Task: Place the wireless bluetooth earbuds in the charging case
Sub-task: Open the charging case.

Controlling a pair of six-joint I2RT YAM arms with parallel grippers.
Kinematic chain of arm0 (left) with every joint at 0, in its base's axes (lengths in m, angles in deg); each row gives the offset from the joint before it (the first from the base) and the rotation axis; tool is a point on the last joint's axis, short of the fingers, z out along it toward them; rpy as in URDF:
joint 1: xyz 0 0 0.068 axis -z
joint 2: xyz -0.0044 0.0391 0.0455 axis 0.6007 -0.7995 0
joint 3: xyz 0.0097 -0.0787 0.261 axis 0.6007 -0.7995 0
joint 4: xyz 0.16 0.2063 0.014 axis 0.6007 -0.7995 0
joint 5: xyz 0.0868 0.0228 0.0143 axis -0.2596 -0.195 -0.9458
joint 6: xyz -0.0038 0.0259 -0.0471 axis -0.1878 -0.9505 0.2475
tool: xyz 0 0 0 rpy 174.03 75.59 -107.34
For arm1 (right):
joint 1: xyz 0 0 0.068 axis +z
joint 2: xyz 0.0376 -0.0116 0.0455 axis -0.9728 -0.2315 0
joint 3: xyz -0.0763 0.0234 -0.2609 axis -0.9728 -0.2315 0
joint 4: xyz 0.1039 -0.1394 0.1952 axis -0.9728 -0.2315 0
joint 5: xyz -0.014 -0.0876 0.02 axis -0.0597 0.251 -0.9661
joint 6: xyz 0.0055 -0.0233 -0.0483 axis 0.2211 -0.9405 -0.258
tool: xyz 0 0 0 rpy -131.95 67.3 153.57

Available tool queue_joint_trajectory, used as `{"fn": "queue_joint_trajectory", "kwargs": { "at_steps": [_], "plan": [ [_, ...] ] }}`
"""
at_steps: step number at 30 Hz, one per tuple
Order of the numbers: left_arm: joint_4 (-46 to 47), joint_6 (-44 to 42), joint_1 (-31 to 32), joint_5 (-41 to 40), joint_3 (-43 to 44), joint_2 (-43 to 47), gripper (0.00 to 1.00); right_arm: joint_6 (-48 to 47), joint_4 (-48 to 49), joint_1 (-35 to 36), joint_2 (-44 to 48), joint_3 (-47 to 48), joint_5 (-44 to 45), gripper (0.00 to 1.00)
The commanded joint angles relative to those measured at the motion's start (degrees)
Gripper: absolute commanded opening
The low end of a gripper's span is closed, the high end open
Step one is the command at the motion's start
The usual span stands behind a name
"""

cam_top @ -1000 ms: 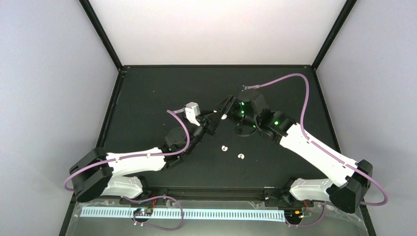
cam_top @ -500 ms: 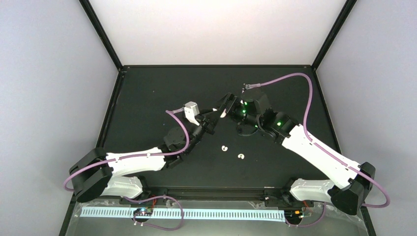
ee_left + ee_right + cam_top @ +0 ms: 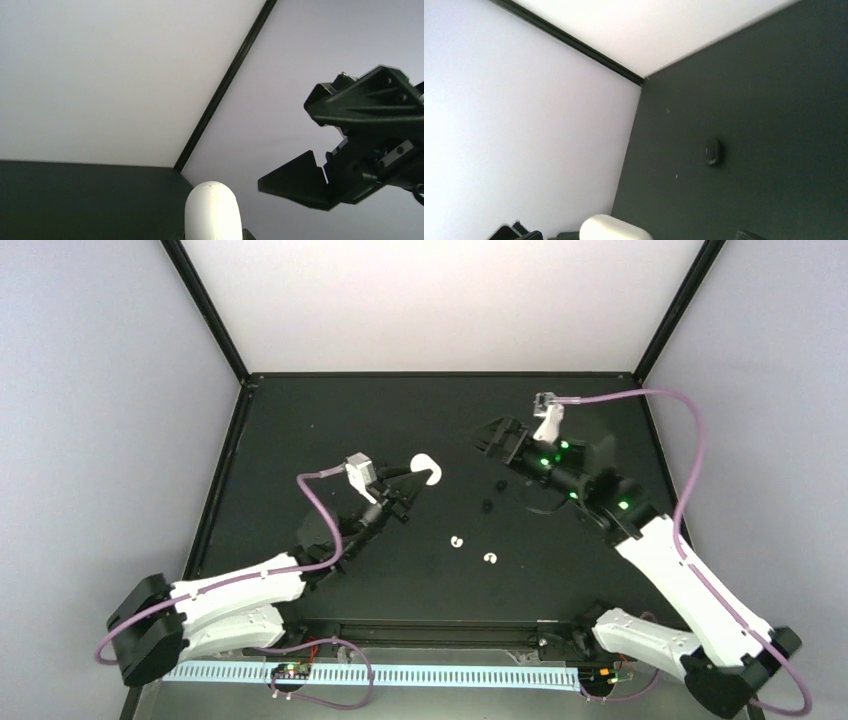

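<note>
My left gripper (image 3: 413, 480) is shut on the white charging case (image 3: 425, 468) and holds it above the table's middle. In the left wrist view the case (image 3: 212, 212) stands up rounded between the jaws. My right gripper (image 3: 490, 437) hangs open to the right of the case, apart from it. The left wrist view shows this gripper (image 3: 295, 140) with its black fingers spread and nothing between them. Two white curled earbuds (image 3: 456, 540) (image 3: 490, 559) lie on the black mat nearer the bases. Two black earbuds (image 3: 500, 484) (image 3: 486, 505) lie under the right gripper; a black charging case shows in the right wrist view.
The black mat (image 3: 300, 430) is walled by pale panels with black corner posts (image 3: 205, 310). Purple cables (image 3: 640, 395) loop off both wrists. The case's end (image 3: 611, 229) shows at the bottom of the right wrist view.
The two grippers were together at the case. The right gripper opened, let go and drew back a little to the right. The left arm pulled back left with the case.
</note>
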State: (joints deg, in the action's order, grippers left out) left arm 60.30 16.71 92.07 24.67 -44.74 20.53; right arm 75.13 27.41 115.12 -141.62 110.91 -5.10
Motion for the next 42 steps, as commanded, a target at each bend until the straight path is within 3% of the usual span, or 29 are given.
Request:
{"fn": "queue_joint_trajectory", "kwargs": {
  "at_steps": [1, 6, 13, 17, 23, 42],
  "plan": [
    [-6.5, -0.5, -4.4, 17.5, -0.5, 9.4, 0.01, -18.2, 0.4, -3.6, 6.9, 0.2, -12.2, 1.00],
    [-13.6, -0.1, -8.2, 38.4, 0.7, 17.3, 0.02, -35.6, -6.5, -3.5, 11.8, -0.9, -24.0, 1.00],
    [-12.1, 6.7, -8.7, 53.8, 5.4, 14.5, 0.01, -40.4, -7.8, 1.6, 13.8, -1.0, -27.2, 0.98],
    [-7.1, 11.1, -8.8, 57.5, 6.8, 10.2, 0.01, -39.5, -8.0, 4.2, 12.4, 0.7, -25.1, 0.96],
    [-7.4, 13.2, -8.8, 62.2, 10.1, 6.2, 0.02, -37.9, -7.4, 7.6, 11.9, 0.0, -20.5, 0.94],
    [-6.7, 14.2, -8.8, 62.9, 10.6, 5.8, 0.02, -36.4, -6.2, 9.6, 10.2, -1.4, -21.6, 0.91]
  ]
}}
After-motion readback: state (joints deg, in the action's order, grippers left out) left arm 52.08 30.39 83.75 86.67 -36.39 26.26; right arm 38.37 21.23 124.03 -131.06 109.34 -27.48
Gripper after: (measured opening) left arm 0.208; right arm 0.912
